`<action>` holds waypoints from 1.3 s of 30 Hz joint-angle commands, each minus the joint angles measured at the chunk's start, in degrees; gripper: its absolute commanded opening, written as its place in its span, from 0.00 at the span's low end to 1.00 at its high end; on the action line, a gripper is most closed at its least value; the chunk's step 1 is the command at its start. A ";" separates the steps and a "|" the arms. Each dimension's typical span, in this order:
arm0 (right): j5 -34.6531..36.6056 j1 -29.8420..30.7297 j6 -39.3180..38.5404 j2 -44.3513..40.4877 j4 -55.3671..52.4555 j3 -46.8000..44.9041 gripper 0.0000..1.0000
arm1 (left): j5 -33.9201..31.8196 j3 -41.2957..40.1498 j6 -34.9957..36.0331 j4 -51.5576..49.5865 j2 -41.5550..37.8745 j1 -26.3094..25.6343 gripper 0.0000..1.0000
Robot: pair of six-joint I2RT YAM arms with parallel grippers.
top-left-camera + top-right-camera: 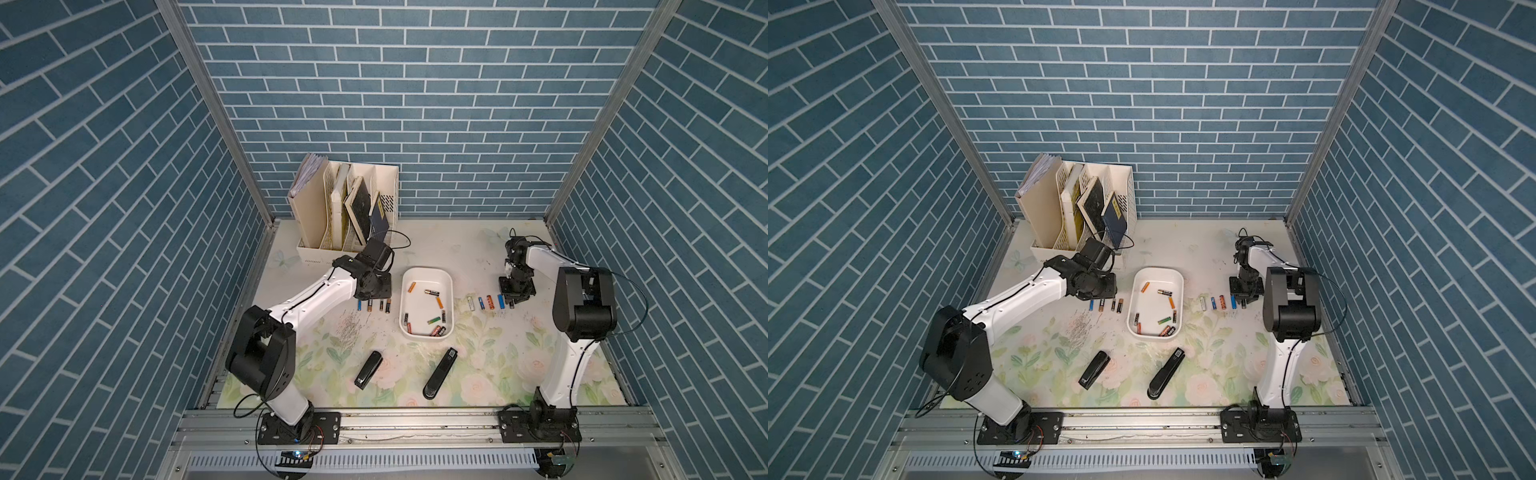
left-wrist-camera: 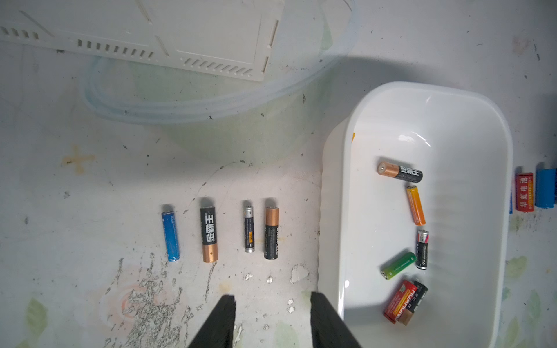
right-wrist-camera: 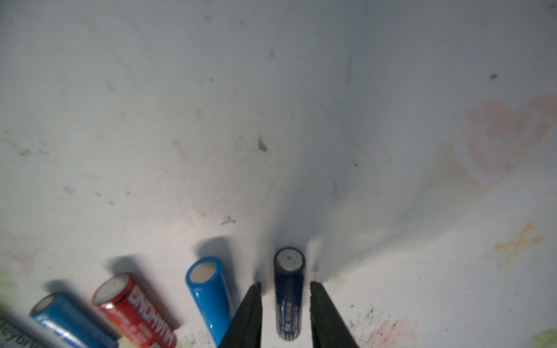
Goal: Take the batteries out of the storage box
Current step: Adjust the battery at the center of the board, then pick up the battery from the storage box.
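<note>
Batteries, mixed lot of small cylindrical cells: judged light, rigid and slick-wrapped, rolling readily on a flat surface, so each is best taken across the middle of the barrel, one finger on either side of its long axis. Nearest the arm bases, two black staplers are lying on the floral table, no part of the job. Beyond them the storage box is sitting mid-table and holding around nine cells. At its near end a red cell and a black one are lying touching, giving a finger little room between them, and the green cell is resting against another black one. Level with the box, the left row of four cells is lying just beside its left wall, and the right row of five is lying to its right. The left gripper is hovering by the left row, fingers parted and holding nothing. The right gripper is standing low at the outer end of the right row, fingers parted around a dark blue cell lying on the table, a sliver of gap showing on each side. Farthest back, a cream file organizer is standing near the wall.
</note>
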 commanded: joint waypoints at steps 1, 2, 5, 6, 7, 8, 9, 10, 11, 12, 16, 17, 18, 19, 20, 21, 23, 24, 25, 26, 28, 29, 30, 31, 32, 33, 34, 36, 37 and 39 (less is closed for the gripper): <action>-0.07 -0.28 -0.99 -2.43 -0.80 -0.32 0.32 | -0.57 0.85 -0.36 -0.86 0.40 -0.77 0.46; -0.06 -0.28 -1.01 -2.56 -0.93 -0.27 0.32 | -0.66 1.15 -0.37 -1.02 0.52 -0.88 0.46; -0.48 -0.27 -1.03 -3.33 -0.86 -0.01 0.33 | -0.97 2.35 -0.45 -1.67 1.21 -1.47 0.46; -0.73 -0.28 -1.07 -3.55 -0.84 0.12 0.34 | -1.16 2.88 -0.50 -1.92 1.57 -1.76 0.47; -0.97 -0.28 -1.12 -3.74 -0.93 0.27 0.34 | -1.35 3.43 -0.53 -2.19 1.72 -2.06 0.46; -1.18 -0.28 -1.12 -3.96 -1.03 0.46 0.34 | -1.52 3.93 -0.52 -2.42 1.88 -2.29 0.46; -1.60 -0.30 -1.11 -4.16 -0.94 0.54 0.35 | -1.78 4.48 -0.63 -2.71 2.29 -2.63 0.46; -1.91 -0.32 -1.12 -4.35 -0.93 0.64 0.35 | -1.95 5.05 -0.63 -3.03 2.76 -3.08 0.46; -2.19 -0.28 -1.12 -4.57 -1.09 0.80 0.35 | -2.17 5.65 -0.71 -3.41 3.20 -3.43 0.47; -2.50 -0.23 -1.12 -4.86 -1.16 1.05 0.35 | -2.41 6.31 -0.68 -3.80 3.80 -3.95 0.47; -3.31 -0.19 -1.20 -6.59 -1.84 3.16 0.37 | -1.80 8.72 0.52 -3.81 6.54 -7.01 0.47; -3.78 -0.12 -1.20 -6.86 -1.96 3.73 0.37 | -1.42 9.11 0.79 -3.58 7.37 -7.90 0.47; -4.39 -0.01 -1.37 -7.16 -2.19 4.27 0.37 | -0.84 9.73 1.25 -3.11 8.57 -8.90 0.47; -4.81 0.12 -1.42 -7.41 -2.37 4.89 0.37 | -0.95 10.53 1.67 -2.81 9.73 -10.24 0.47; -4.96 0.24 -1.39 -7.57 -2.42 5.25 0.37 | -1.18 11.29 1.95 -2.59 10.88 -11.44 0.47; -5.35 0.41 -1.38 -7.62 -2.63 5.72 0.37 | -1.28 12.16 2.17 -2.28 12.32 -12.64 0.47; -5.75 1.03 -1.38 -7.40 -3.10 6.84 0.37 | -1.02 13.14 2.07 -1.01 15.01 -14.50 0.47; -5.85 1.45 -1.38 -7.27 -3.21 7.50 0.37 | -0.69 13.54 2.17 -0.20 16.52 -15.41 0.47; -5.98 1.86 -1.35 -7.04 -3.53 8.21 0.37 | -0.94 14.00 2.46 0.55 18.06 -16.23 0.46; -6.32 2.06 -1.38 -6.80 -3.69 8.70 0.37 | -1.24 14.17 2.60 1.44 19.30 -17.09 0.46; -6.86 2.31 -1.53 -6.16 -3.79 9.61 0.37 | -0.30 15.54 3.79 1.97 22.58 -18.37 0.46; -6.93 2.32 -1.71 -5.68 -3.87 10.06 0.37 | -1.04 16.30 4.06 1.75 23.83 -18.85 0.46; -6.88 2.28 -1.88 -5.22 -3.90 10.44 0.37 | -1.47 16.71 4.26 1.74 24.91 -19.47 0.45; -7.09 2.30 -1.97 -4.84 -3.88 10.65 0.37 | -1.45 16.93 4.44 1.70 25.89 -19.77 0.45; -7.26 2.35 -2.00 -4.51 -3.88 10.84 0.37 | -1.58 16.94 4.30 1.81 26.56 -19.99 0.45; -7.58 2.36 -2.00 -4.24 -3.79 10.90 0.37 | -1.96 16.54 4.25 2.28 26.95 -20.29 0.44; -7.79 2.36 -2.08 -3.98 -3.72 10.90 0.37 | -2.22 16.10 4.16 2.57 27.37 -20.48 0.43; -7.86 2.36 -2.17 -3.75 -3.79 10.88 0.37 | -2.45 15.69 3.94 2.33 28.29 -20.65 0.42; -7.85 2.36 -2.15 -3.75 -3.80 10.88 0.37 | -3.03 15.75 3.72 1.89 28.76 -20.66 0.40; -7.86 2.36 -2.15 -3.93 -3.66 10.73 0.38 | -3.93 15.97 3.35 1.14 29.22 -20.66 0.37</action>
